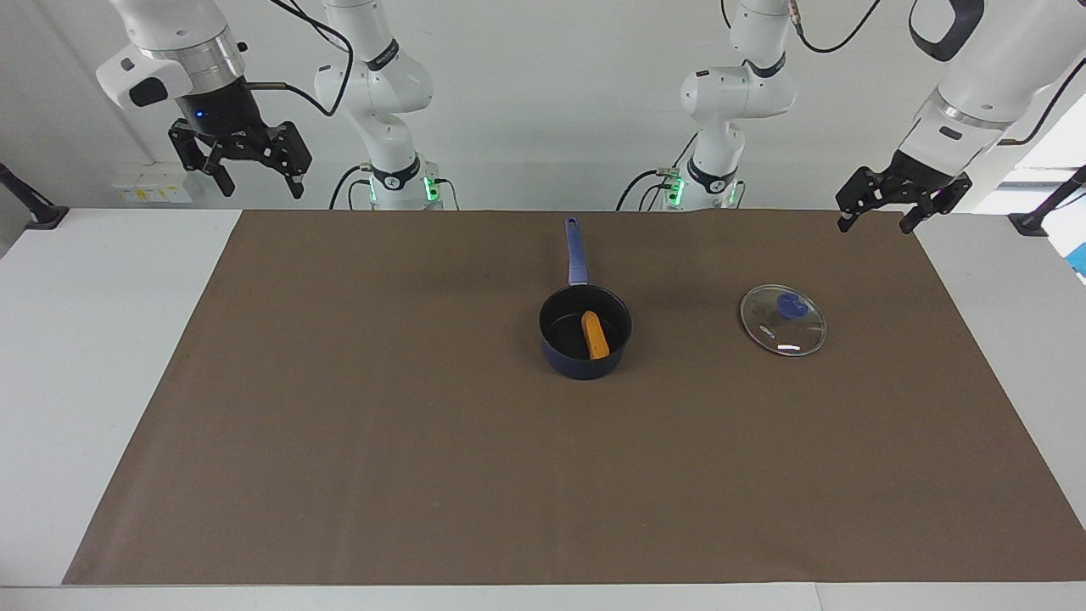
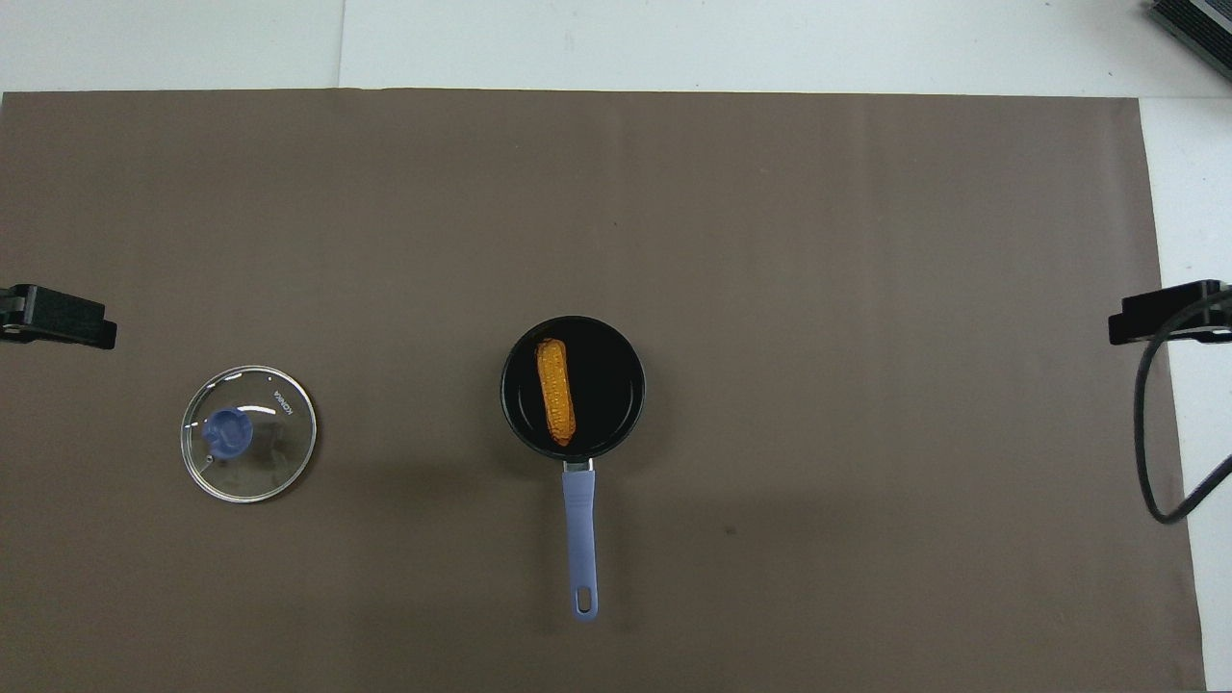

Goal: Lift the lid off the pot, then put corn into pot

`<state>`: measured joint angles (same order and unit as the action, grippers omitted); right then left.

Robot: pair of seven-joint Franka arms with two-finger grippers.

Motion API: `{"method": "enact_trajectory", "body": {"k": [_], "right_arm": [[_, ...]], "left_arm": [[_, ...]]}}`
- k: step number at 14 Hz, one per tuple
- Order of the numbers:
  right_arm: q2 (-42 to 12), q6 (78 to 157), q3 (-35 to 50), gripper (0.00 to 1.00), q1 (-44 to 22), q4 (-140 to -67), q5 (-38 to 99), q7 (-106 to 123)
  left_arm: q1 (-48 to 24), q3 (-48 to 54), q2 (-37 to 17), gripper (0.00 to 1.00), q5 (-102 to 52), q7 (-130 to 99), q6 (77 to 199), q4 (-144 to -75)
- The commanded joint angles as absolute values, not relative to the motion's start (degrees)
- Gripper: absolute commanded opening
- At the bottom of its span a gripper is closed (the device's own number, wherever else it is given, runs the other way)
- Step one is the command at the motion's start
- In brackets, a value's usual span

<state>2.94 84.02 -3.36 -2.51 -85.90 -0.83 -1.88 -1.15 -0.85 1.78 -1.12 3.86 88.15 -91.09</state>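
The navy pot (image 1: 564, 352) (image 2: 616, 385) stands mid-table, its handle pointing toward the robots. The orange-yellow corn (image 1: 595, 334) (image 2: 555, 390) lies inside the pot. The glass lid (image 1: 782, 320) (image 2: 248, 433) with its blue knob lies flat on the brown mat, beside the pot toward the left arm's end. My left gripper (image 1: 876, 214) is open and empty, raised high over the mat's edge at its own end. My right gripper (image 1: 259, 180) is open and empty, raised high at the right arm's end. The left arm waits; the right arm moves slowly.
A brown mat (image 1: 382, 441) covers most of the white table. A black cable (image 2: 1155, 462) hangs at the right arm's end of the overhead view. Only the grippers' tips (image 2: 58, 318) (image 2: 1165, 313) show in that view.
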Motion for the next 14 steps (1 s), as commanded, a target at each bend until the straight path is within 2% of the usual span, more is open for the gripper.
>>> {"method": "enact_trajectory", "body": {"k": [1,14], "right_arm": [[5.45,82.80,-3.52,1.00,-2.55,-88.68,-0.18,-0.61],[5.10,83.32,-3.52,1.00,-2.46,-88.24,-0.09,-0.97]], "left_arm": [[-1.41,-0.97,3.25,1.00,-0.26,3.60,89.21,-92.81],[-1.58,-0.88,3.34,1.00,-0.35,3.52,89.12,-92.99]]}}
